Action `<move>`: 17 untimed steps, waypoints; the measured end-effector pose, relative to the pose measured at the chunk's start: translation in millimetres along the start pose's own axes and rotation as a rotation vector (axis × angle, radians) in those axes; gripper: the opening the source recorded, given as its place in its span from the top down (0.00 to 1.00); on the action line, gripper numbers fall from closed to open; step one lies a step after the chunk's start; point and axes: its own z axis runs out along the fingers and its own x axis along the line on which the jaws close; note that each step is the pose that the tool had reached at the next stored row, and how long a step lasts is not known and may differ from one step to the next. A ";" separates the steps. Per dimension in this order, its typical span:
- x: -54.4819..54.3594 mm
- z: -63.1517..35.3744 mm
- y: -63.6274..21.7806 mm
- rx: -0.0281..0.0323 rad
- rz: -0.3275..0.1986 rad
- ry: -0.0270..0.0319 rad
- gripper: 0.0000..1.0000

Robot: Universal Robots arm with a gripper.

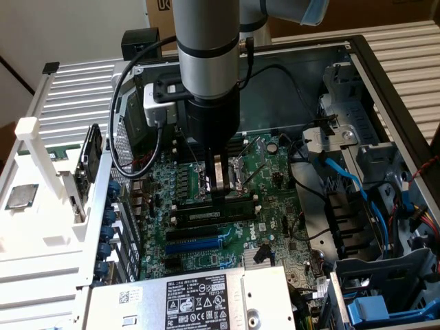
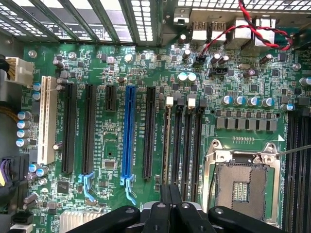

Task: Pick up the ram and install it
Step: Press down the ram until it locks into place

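Note:
The ram [image 1: 214,210] stands edge-up in a long black slot on the green motherboard [image 1: 275,206], inside the open computer case. My gripper [image 1: 220,194] hangs straight over it with both fingers pressed together, their tips at or on the stick's top edge near its middle. In the wrist view the ram [image 2: 167,141] shows as a thin edge in the memory slot nearest the black expansion slots. There the shut gripper [image 2: 170,206] lines up with that edge. Nothing sits between the fingers.
The open processor socket [image 2: 248,187] lies just beside the memory slots. A blue expansion slot [image 2: 129,131] and black ones run parallel. A square silver chip [image 1: 22,196] rests on the white rack outside the case. The power supply [image 1: 199,295] and blue cables [image 1: 344,179] crowd the case.

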 end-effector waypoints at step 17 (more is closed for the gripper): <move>0.0 1.3 0.0 0.0000 0.000 0.0009 0.90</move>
